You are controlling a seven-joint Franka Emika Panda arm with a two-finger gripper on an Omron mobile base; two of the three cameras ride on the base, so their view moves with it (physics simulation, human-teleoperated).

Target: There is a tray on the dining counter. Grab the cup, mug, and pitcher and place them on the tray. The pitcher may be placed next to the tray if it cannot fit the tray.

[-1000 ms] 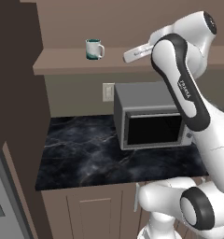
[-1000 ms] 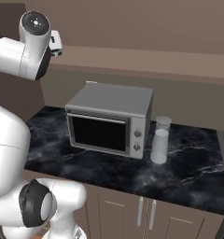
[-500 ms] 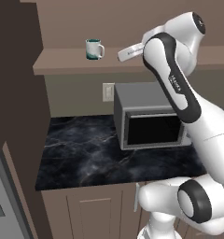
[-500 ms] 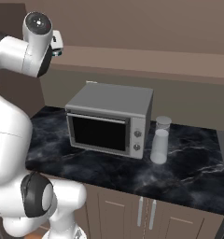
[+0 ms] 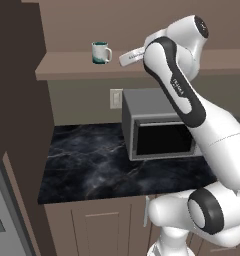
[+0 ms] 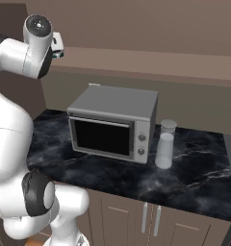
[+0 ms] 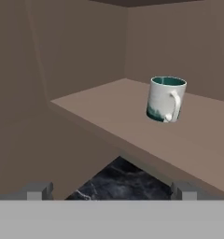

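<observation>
The white mug (image 5: 101, 52) with a teal inside and dark teal lower band stands upright on a brown wall shelf (image 5: 67, 70). In the hand view the mug (image 7: 165, 99) sits ahead and right of centre, handle turned toward me. My gripper (image 5: 123, 59) hovers at shelf height just right of the mug, apart from it, open and holding nothing (image 7: 111, 191). A tall pale grey vessel (image 6: 164, 150), narrower at its top, possibly the pitcher, stands on the worktop right of the microwave. The cup, the tray and the dining counter are out of view.
A grey microwave (image 5: 162, 135) (image 6: 112, 122) sits on the black marble worktop (image 5: 92, 165) under the shelf. A dark tall cabinet (image 5: 14, 100) bounds the left side. A wall socket (image 5: 115, 98) is below the shelf. Beige cabinets run beneath the worktop.
The arm's upper links have swung and risen, and the hand has edged slightly left toward the mug. The jaws stay open. The mug has not moved.
</observation>
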